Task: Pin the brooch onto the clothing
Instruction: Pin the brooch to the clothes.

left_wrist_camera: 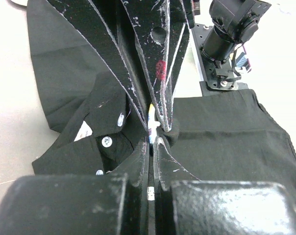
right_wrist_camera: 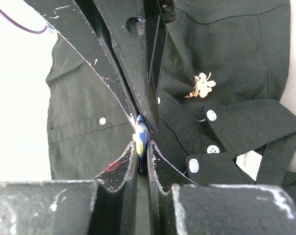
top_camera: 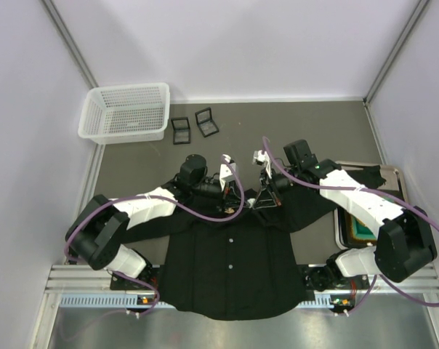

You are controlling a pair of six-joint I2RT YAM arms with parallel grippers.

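scene: a grey table (top_camera: 299, 123) seen from above, with two robot arms reaching in from the near edge and meeting over a garment.
clothing: a black long-sleeved shirt (top_camera: 230, 269) lies flat and face up in the middle of the near half of the table. its hem is at the near edge and its collar (right_wrist_camera: 256, 115) points away from the arms. small white buttons (top_camera: 232, 242) run down the front.
brooch: a small blue, yellow and white brooch (right_wrist_camera: 140, 138) sits just above the shirt front, close beside the collar and right where the two sets of fingertips meet.
right gripper: the right gripper (right_wrist_camera: 140, 147) has its fingers squeezed onto the brooch, which shows as a sliver of colour between the tips.
left gripper: the left gripper (left_wrist_camera: 150, 139) has its fingers pressed together and comes in tip to tip against the right one. a small fold of black cloth bunches just beside its tips. its tips touch the brooch, but i cannot tell whether they have hold of it.
on the shirt: a pale flower-shaped ornament (right_wrist_camera: 203, 85) lies on the cloth near the collar.
far left: a white mesh basket (top_camera: 121, 134).
beside the basket: two small black boxes (top_camera: 181, 131) (top_camera: 207, 122).
right side: a tray (top_camera: 340, 231), partly under the right arm.
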